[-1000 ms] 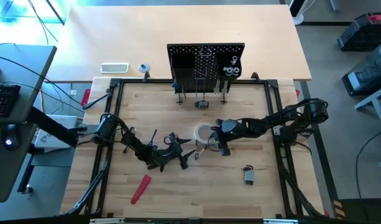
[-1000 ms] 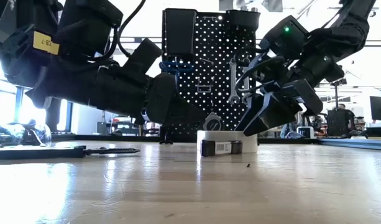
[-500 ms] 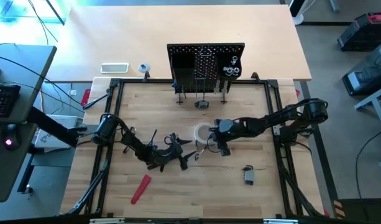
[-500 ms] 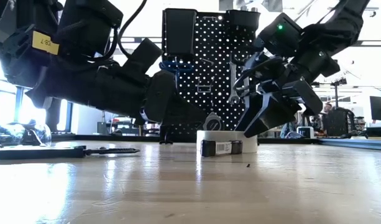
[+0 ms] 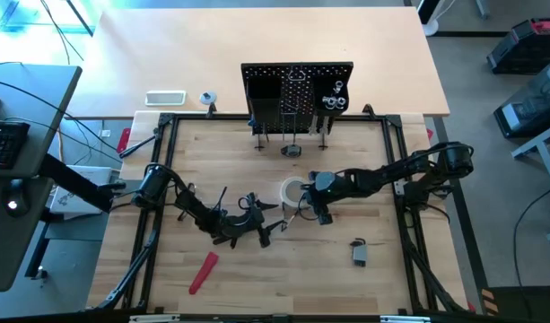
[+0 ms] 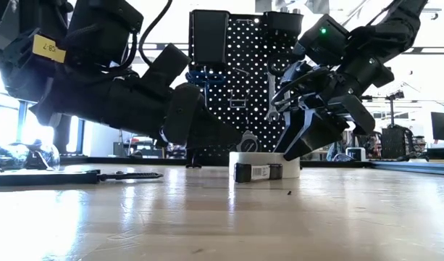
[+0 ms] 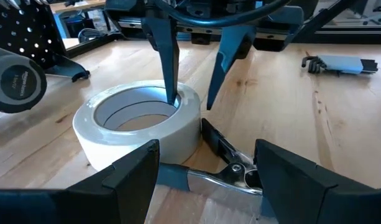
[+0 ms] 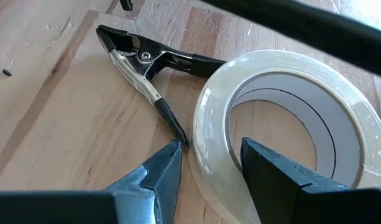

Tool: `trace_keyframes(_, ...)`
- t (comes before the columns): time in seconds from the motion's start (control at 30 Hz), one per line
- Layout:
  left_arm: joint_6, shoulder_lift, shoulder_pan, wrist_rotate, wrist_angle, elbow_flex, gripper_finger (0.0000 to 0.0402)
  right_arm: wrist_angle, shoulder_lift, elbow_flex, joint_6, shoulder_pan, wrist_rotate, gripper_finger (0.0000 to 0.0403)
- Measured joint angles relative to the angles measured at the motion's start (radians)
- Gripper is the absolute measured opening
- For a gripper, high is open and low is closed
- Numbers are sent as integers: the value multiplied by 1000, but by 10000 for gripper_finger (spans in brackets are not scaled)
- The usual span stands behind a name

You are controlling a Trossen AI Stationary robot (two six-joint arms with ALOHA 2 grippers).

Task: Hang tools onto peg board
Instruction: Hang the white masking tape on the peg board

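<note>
- Straddling the wall of the white tape roll (image 8: 283,118), the right gripper (image 8: 209,165) had one finger inside the ring and the other just outside it, the jaws apart and not yet pressed on the wall.
- Seen from above, that roll (image 5: 294,191) lay flat near the middle of the wooden table (image 5: 346,287), with the right gripper (image 5: 303,199) reaching it from the right side.
- Just beside the roll lay the spring clamp, its jaws closed and one handle running up to the roll's outer side.
- The left gripper (image 7: 206,180) hovered low over the spring clamp (image 7: 230,171) with its fingers spread wide and nothing between them, pointed at the roll (image 7: 137,127).
- From above, the left gripper (image 5: 259,230) sat left of and nearer the front edge than the roll.
- The peg board (image 5: 297,90) stood upright at the far edge of the table, well apart from both grippers, with a few silver tools already on its hooks.
- A red-handled tool (image 5: 203,272) lay on the table toward the front left, clear of the arms.
- A small dark tool (image 5: 359,253) lay toward the front right.
- From table height, the right gripper (image 6: 294,145) came down onto the roll (image 6: 265,165) in front of the peg board (image 6: 247,80).
</note>
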Motion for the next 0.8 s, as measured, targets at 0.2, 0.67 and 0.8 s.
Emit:
trace_keyframes(0.2,11,0,0,0,0,0,255,5,0,0,-1,0,12,130)
trace_keyframes(0.67,41,0,0,0,0,0,255,-246,4,171,-52,20,51,55)
trace_keyframes(0.8,50,0,0,0,0,0,255,-338,5,230,-77,49,99,50)
